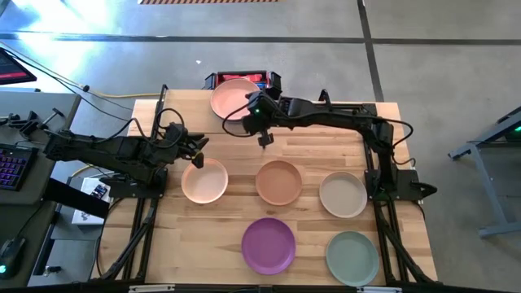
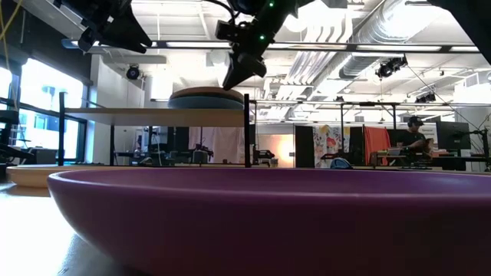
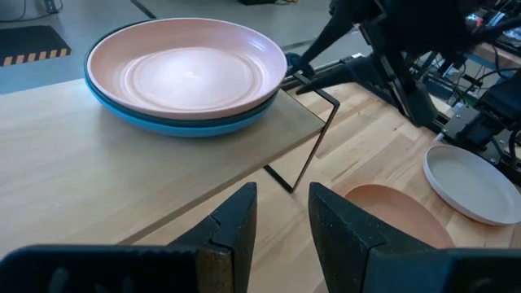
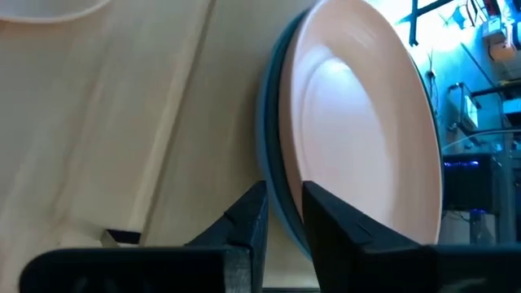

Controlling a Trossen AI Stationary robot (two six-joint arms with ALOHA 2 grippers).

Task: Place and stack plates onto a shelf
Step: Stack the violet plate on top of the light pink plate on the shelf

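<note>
Pink plate (image 1: 234, 98) sits stacked on blue plate (image 3: 175, 126) on the shelf (image 3: 98, 175), so right gripper (image 1: 265, 140) hangs released beside it (left gripper (image 1: 195, 149) waits parted, empty).

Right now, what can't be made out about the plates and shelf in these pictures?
- How many plates are stacked on the shelf: the pink one hides all but blue and dark rims.
- Low view: the purple plate fills the foreground, hiding the table's plates.
- Right wrist view: the frame edge cuts off the stack.
</note>
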